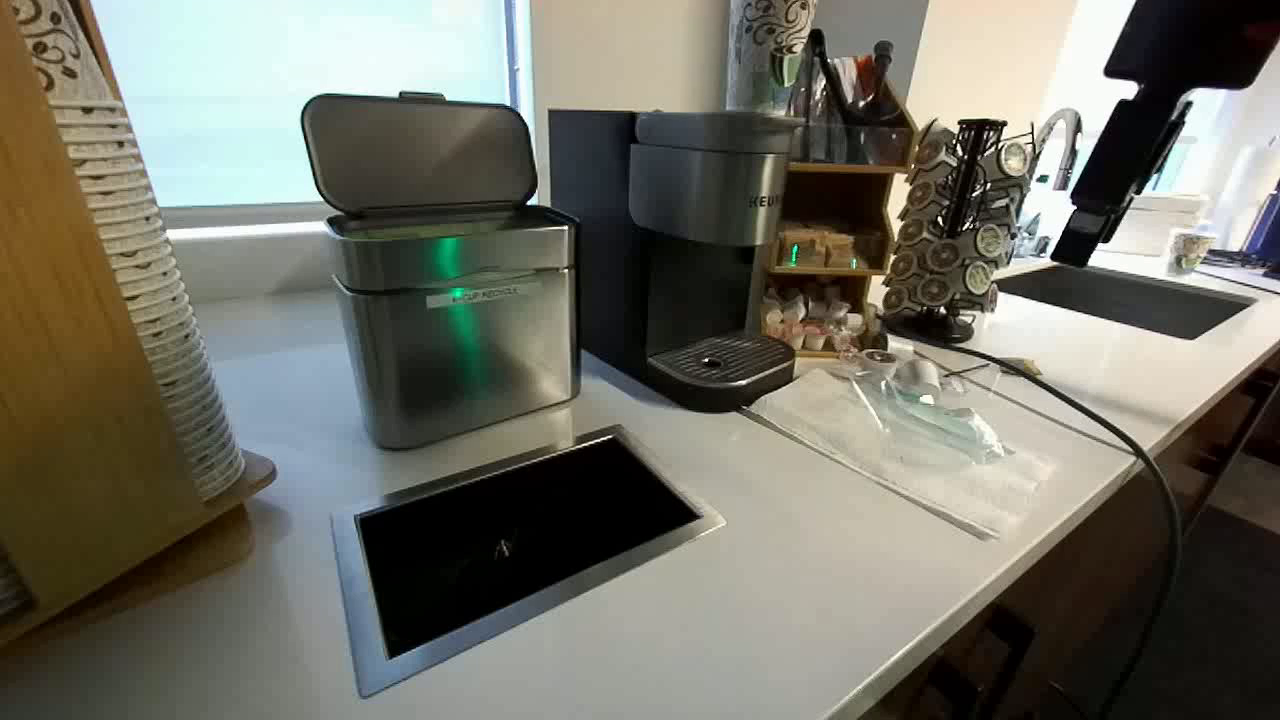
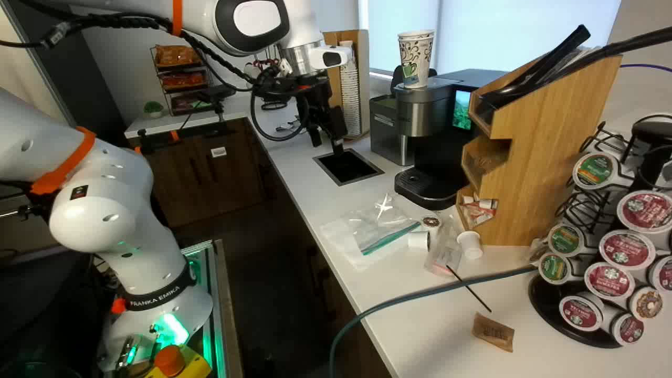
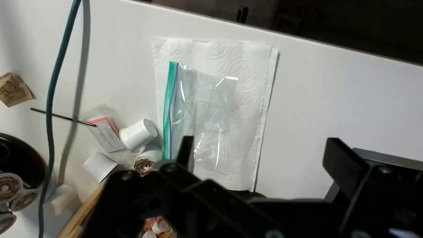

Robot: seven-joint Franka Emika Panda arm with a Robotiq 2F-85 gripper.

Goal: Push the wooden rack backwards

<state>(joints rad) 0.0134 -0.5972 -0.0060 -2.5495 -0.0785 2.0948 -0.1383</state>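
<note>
White counter (image 1: 770,580) by window (image 1: 310,100), w/ wooden rack (image 2: 551,152).

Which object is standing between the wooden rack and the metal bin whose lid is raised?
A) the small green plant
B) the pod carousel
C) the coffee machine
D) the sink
C: in both exterior views the coffee machine has the metal bin on one side and the wooden rack on the other.

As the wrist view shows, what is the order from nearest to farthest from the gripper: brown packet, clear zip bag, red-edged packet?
1. Clear zip bag: on the paper towel.
2. Red-edged packet: left of the bag.
3. Brown packet: at the left edge.
</note>
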